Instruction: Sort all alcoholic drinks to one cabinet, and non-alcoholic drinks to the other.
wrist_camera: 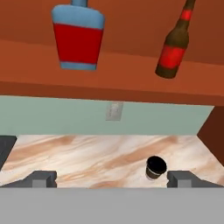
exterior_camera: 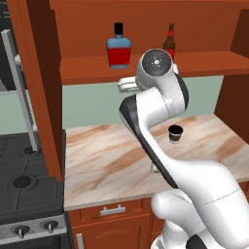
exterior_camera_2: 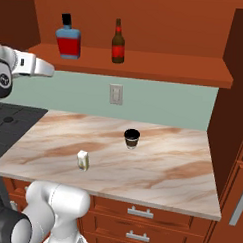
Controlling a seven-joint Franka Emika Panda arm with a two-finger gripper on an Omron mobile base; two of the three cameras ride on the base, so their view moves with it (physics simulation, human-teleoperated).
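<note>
Blue bottle (exterior_camera_2: 68, 38) and brown bottle (exterior_camera_2: 118, 43) stand on the cabinet shelf (exterior_camera_2: 161, 62).
Cup (exterior_camera_2: 132, 138) and carton (exterior_camera_2: 83, 160) sit on the bench (exterior_camera_2: 161, 165); fingers (wrist_camera: 111, 178) wide open, empty.

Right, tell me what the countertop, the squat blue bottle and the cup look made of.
Countertop: polished stone, likely marble, going by the tan and cream veining. Squat blue bottle: seemingly glass, with a smooth blue body, red label and flat black cap, though the render leaves it open. Cup: probably paper, matte dark brown, with a black lid.
</note>
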